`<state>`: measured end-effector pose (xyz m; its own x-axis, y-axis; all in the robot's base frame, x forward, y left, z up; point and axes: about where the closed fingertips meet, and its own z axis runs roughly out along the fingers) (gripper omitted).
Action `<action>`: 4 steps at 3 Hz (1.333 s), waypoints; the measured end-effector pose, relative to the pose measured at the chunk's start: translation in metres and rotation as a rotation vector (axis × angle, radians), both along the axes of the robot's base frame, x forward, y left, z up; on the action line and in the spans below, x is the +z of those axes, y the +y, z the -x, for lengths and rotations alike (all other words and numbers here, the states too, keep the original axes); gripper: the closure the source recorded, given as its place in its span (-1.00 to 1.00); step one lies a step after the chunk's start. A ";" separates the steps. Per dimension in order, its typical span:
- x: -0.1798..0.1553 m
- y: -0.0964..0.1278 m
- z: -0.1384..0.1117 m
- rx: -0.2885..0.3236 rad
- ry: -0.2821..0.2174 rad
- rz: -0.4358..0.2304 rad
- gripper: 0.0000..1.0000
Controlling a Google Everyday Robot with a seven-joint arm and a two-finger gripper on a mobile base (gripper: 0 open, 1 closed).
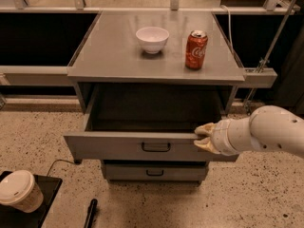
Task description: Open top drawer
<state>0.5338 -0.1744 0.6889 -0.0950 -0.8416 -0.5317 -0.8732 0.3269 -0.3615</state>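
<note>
The top drawer of the grey metal cabinet stands pulled out, its dark inside showing, with a small dark loop handle at the centre of its front. My gripper comes in from the right on a white arm and sits at the right part of the drawer's front, its tan fingertips at the top edge of the front. A narrower closed drawer with a similar handle lies below.
A white bowl and a red soda can stand on the cabinet top. A lidded paper cup rests on a dark tray at lower left. A black pen-like object lies on the speckled floor.
</note>
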 end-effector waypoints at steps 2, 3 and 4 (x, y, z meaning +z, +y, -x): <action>0.000 0.000 0.010 0.006 0.011 -0.002 1.00; -0.003 -0.001 0.021 0.011 0.023 -0.006 1.00; -0.001 -0.001 0.021 0.011 0.023 -0.006 1.00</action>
<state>0.5133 -0.1754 0.6883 -0.0983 -0.8396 -0.5342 -0.8847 0.3195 -0.3393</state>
